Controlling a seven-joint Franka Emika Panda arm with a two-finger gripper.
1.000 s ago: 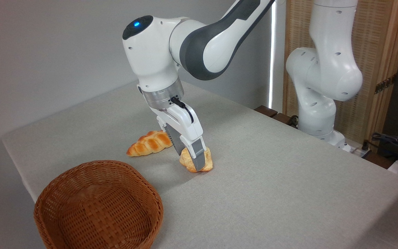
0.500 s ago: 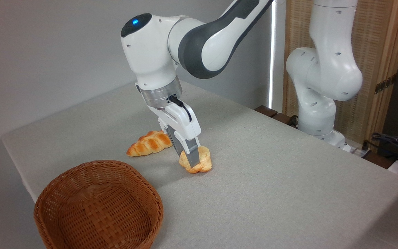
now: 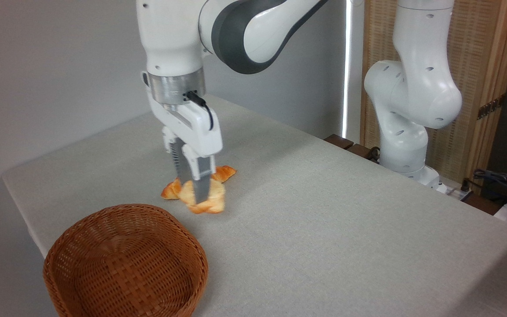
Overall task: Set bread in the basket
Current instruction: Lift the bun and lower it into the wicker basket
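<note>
Gripper (image 3: 197, 200): fingers pointing down, clamped on the bread (image 3: 214, 199), which hangs clear of the grey table (image 3: 346, 229). Behind it, partly hidden: braided loaf (image 3: 224, 173), lying on the table. Basket (image 3: 126, 262): front left near the table's edge, nothing inside.
</note>
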